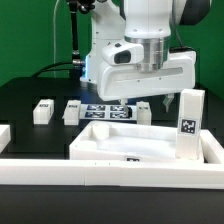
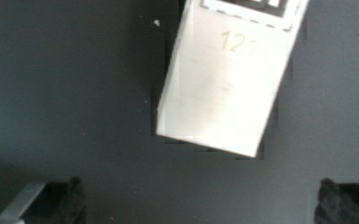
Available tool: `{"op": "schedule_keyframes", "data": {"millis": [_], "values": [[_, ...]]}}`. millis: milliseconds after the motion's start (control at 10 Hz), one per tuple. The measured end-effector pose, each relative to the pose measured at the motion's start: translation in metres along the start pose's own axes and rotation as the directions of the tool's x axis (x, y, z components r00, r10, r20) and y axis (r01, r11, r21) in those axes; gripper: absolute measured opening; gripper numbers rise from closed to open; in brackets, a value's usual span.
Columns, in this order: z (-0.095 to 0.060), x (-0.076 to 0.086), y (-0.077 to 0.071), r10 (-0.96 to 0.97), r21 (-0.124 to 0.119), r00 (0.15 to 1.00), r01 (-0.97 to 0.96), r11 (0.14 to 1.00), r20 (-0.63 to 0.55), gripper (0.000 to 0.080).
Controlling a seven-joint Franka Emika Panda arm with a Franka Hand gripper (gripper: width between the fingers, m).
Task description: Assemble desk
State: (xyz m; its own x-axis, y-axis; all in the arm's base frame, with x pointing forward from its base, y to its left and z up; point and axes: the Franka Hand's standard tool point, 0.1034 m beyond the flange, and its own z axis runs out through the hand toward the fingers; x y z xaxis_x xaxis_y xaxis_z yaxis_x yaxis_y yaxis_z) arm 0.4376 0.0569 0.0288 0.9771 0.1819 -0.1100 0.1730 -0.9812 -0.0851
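Note:
The desk top [image 1: 120, 142], a wide white panel with a recessed face, lies flat in front of the arm. One white square leg [image 1: 190, 125] stands upright at its corner on the exterior view's right. Two loose legs [image 1: 42, 110] [image 1: 73, 110] lie on the black table at the exterior view's left. Another leg [image 1: 144, 108] lies just below my gripper [image 1: 140, 98]. In the wrist view this leg [image 2: 229, 85] lies tilted on the table with a tag at one end. My gripper [image 2: 197, 206] is open and empty, its fingertips [image 2: 43, 205] wide apart and above the leg.
The marker board [image 1: 108, 110] lies flat on the table behind the desk top. A long low white border bar [image 1: 110, 178] runs along the front, and another [image 1: 4, 135] sits at the exterior view's left edge.

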Motion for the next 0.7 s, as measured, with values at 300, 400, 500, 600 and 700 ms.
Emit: {"op": "schedule_keyframes", "data": {"millis": [300, 400, 500, 600, 700], "values": [[0.000, -0.009, -0.007, 0.107, 0.016, 0.935, -0.120, 0.993, 0.339, 0.0649], [0.001, -0.008, -0.006, 0.127, 0.018, 0.906, -0.147, 0.989, 0.403, 0.0649], [0.002, -0.013, -0.003, 0.135, 0.021, 0.870, -0.165, 0.986, 0.474, 0.0649], [0.007, -0.016, 0.002, 0.142, 0.023, 0.844, -0.179, 0.984, 0.517, 0.0649], [0.007, -0.019, 0.001, 0.136, 0.025, 0.819, -0.181, 0.983, 0.557, 0.0649]]}}
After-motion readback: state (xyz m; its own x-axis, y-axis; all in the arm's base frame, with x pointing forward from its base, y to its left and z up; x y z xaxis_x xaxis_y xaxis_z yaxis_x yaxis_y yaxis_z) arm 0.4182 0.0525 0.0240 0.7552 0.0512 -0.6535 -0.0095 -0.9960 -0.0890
